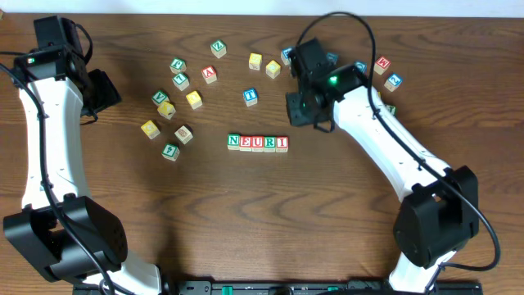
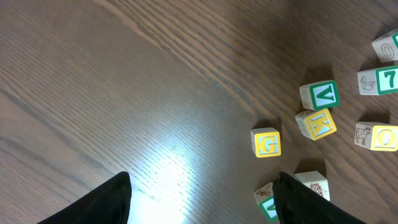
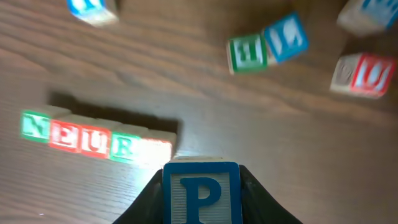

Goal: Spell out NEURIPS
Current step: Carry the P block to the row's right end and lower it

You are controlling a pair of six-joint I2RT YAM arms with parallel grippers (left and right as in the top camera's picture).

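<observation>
Right hand (image 3: pixel 202 208) pinches the P cube (image 3: pixel 202 186), letter upright, near the right end of the left-to-right NEURI row (image 1: pixel 258 143); left hand (image 2: pixel 202 199) spread.

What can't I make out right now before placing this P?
- P block: overhead, hidden under the right gripper.
- Row's last block: right wrist, letter lost to blur.
- Loose blocks: overhead, letters too small to find an S.
- Left gripper: left wrist, fingers cut off by the bottom edge.

Even bright light, white glare on the table (image 2: pixel 158 177) in left wrist view, right wrist view blurred, soft shadows
</observation>
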